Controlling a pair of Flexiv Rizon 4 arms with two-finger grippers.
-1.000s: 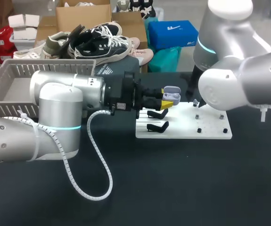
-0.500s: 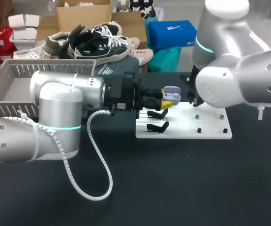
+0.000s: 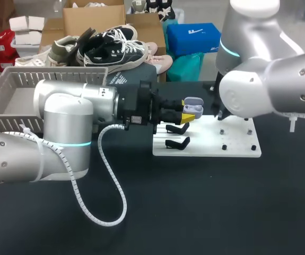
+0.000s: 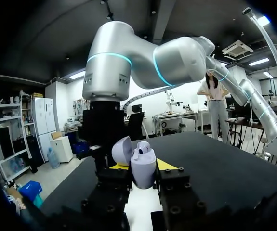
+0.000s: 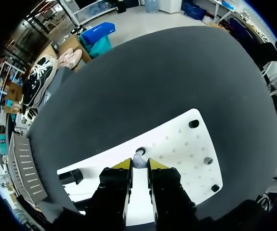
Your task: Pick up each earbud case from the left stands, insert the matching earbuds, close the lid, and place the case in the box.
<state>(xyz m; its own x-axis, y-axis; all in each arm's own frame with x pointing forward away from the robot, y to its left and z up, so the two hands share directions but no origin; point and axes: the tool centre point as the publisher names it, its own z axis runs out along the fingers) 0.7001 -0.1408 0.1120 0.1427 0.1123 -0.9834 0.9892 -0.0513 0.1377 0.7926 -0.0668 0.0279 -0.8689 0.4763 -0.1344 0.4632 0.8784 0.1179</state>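
Note:
My left gripper (image 3: 186, 112) holds a lavender earbud case (image 3: 193, 107) over the far left part of the white board (image 3: 232, 147). In the left wrist view the case (image 4: 143, 169) stands upright between the yellow tips, left gripper (image 4: 142, 166) shut on it, lid (image 4: 122, 150) swung open. A rounded earbud (image 4: 143, 147) shows in its top. My right arm (image 3: 269, 90) hangs over the board's far side and hides its own gripper there. In the right wrist view the right gripper (image 5: 138, 166) points down at the board (image 5: 177, 149), tips close together on a small lavender earbud (image 5: 138, 159).
Two black stands (image 3: 177, 142) (image 3: 177, 128) sit on the board's left end, below the held case. Small black pegs (image 3: 224, 146) dot the board's right half. A grey basket (image 3: 14, 95) stands at the back left. A white cable (image 3: 110, 180) loops over the black table.
The right gripper's fingers have drawn closer together, and the right arm has shifted slightly to the left. The left arm and the case have not moved.

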